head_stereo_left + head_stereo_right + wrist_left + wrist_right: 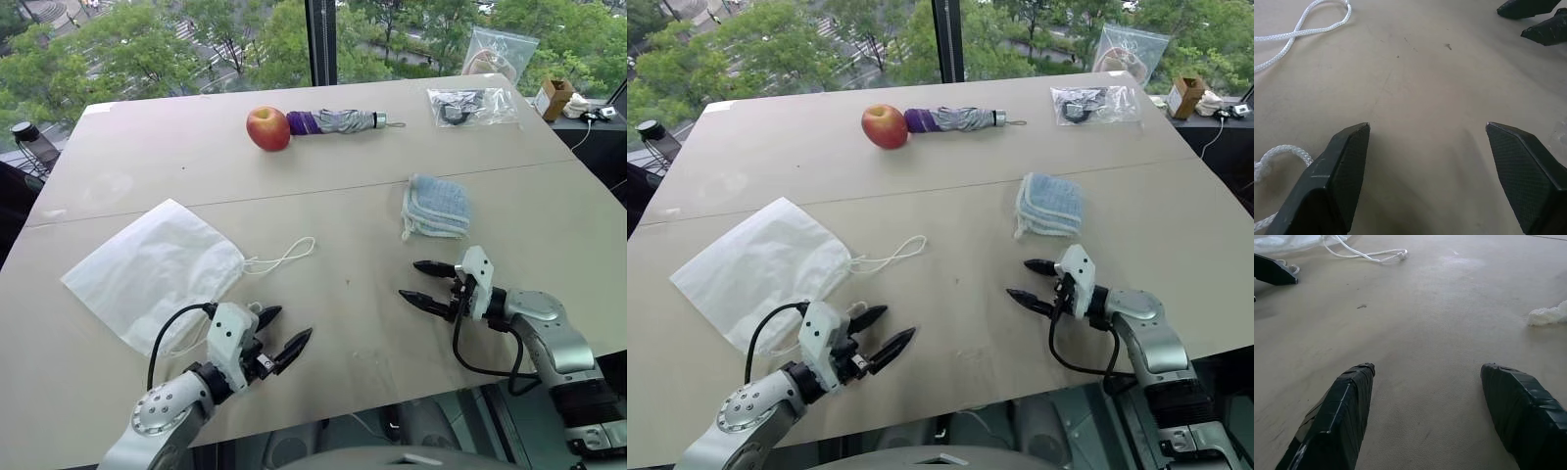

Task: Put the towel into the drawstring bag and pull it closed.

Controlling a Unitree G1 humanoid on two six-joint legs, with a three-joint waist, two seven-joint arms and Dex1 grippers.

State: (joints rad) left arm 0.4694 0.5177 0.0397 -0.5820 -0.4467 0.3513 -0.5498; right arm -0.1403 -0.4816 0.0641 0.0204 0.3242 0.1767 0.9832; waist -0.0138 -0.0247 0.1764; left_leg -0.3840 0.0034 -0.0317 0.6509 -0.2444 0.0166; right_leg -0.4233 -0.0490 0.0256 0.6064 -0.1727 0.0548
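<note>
Right now we see the towel (437, 207), a light blue terry cloth folded into a square, lying flat on the beige table (343, 235) toward the right side, well apart from the drawstring bag (152, 269). That bag is a thin white pouch spread flat on the left part of the table, its mouth turned toward the middle, with a white cord (284, 257) looping out across the bare surface.

We find the left gripper (276, 334) low over the near edge of the table, just beside the bag's lower corner, its two black fingers spread wide and holding nothing. From the left wrist view we look between those fingers at bare tabletop, with a second knotted cord end (1276, 159) lying next to one finger and the long loop farther off.

We find the right gripper (419, 282) hovering near the towel on its near side, pointing toward the middle of the table; its fingers also stand apart and empty. In the right wrist view a pale corner of the towel shows at the edge, apart from the fingertips.

Farther back we see a red apple (267, 128) touching the purple end of a grey-and-purple folded umbrella (338, 121). At the far right corner lie a clear zip bag with something dark inside (472, 106) and another clear bag behind it (500, 51), and a small cardboard box (554, 98) sits off the table's edge.
</note>
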